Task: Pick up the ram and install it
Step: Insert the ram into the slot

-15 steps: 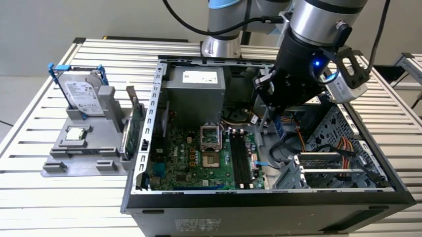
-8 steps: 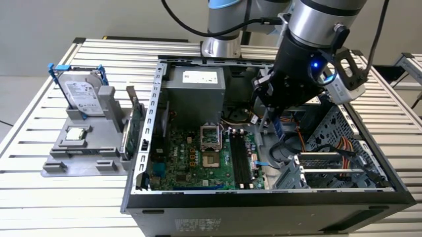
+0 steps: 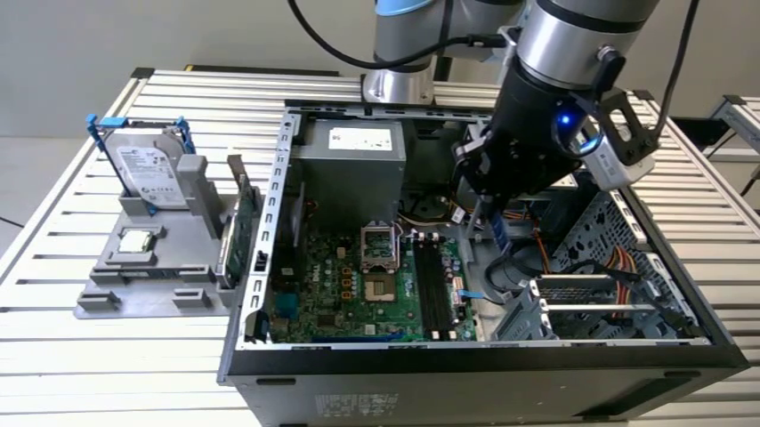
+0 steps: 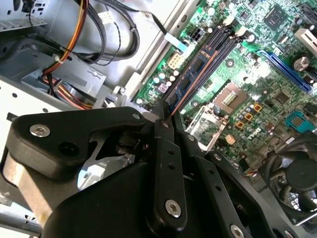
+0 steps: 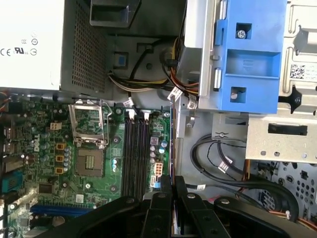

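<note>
The ram (image 4: 194, 74), a thin bluish stick seen with its chip-bearing face showing, runs in the second wrist view from the frame's centre toward the upper right, one end pinched between the gripper's (image 4: 166, 115) closed fingertips (image 4: 159, 110); its free length hangs over the case floor just past the motherboard's edge, beside the black memory slots (image 4: 225, 42) and clear of them. In the first wrist view the ram (image 5: 171, 163) appears as a dark sliver rising from the gripper (image 5: 172, 182) at lower centre, just right of the slots (image 5: 134, 153). In the exterior view the ram (image 3: 503, 233) hangs below the gripper (image 3: 489, 213), right of centre, inside the open computer case (image 3: 475, 356). At that frame's left, a grey holder (image 3: 155, 267) carries a hard drive (image 3: 152, 173), a small silver chip (image 3: 138, 238) and an upright green card (image 3: 245, 227).
</note>
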### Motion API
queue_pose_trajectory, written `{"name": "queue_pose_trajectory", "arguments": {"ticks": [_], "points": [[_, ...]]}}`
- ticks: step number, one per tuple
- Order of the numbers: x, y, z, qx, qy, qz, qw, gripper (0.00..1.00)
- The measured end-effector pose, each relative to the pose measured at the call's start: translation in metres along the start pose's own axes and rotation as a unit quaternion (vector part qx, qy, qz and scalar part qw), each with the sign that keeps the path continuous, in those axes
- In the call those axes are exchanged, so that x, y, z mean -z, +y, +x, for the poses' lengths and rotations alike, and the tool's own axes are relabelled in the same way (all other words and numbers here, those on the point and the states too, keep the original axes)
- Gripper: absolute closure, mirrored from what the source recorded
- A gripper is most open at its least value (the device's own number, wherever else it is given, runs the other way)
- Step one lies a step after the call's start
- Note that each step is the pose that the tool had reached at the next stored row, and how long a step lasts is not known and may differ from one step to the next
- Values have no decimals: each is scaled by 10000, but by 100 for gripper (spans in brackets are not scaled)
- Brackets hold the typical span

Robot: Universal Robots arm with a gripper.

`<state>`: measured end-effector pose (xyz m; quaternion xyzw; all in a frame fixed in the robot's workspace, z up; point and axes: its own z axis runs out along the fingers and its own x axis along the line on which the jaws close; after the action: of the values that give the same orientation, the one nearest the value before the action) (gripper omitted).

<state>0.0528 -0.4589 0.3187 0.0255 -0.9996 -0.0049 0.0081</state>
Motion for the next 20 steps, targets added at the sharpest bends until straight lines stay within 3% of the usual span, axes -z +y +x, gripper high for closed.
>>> {"name": "queue_pose_trajectory", "arguments": {"ticks": [20], "points": [[-90, 0, 17, 0, -20, 4, 10000, 100]]}}
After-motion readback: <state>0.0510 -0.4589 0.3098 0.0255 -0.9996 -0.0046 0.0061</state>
